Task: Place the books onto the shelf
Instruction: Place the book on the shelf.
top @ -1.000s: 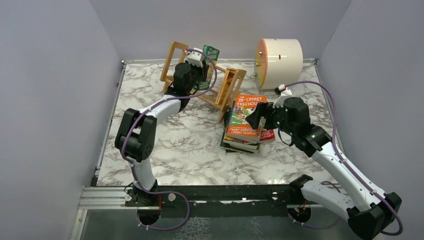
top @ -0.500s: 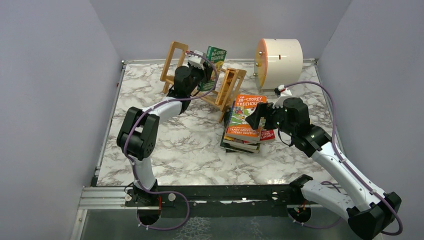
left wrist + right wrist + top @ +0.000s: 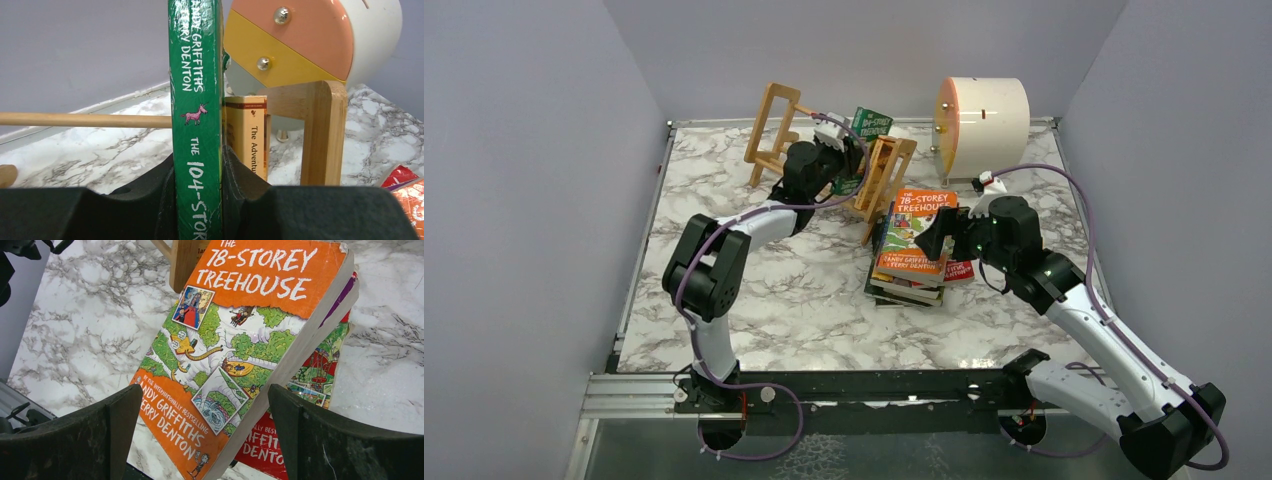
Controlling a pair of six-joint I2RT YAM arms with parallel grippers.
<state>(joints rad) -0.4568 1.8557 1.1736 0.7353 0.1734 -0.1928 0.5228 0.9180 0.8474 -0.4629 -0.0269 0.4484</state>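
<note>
Green book [image 3: 195, 100] is pinched by left gripper [image 3: 839, 160] at shelf's [image 3: 774, 125] 3 o'clock end; right gripper [image 3: 205, 405] is spread over orange book [image 3: 240, 330].

Plain lilac walls [image 3: 524, 150] enclose a marble-patterned table [image 3: 804, 300] (grey-veined white).

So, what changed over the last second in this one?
The left gripper, shut on the green book, carried it rightward along the shelf toward its right end piece, beside the yellow-spined book standing there. Nothing was taken or released. The right gripper stayed open over the orange book; the stack and drum did not move.
</note>
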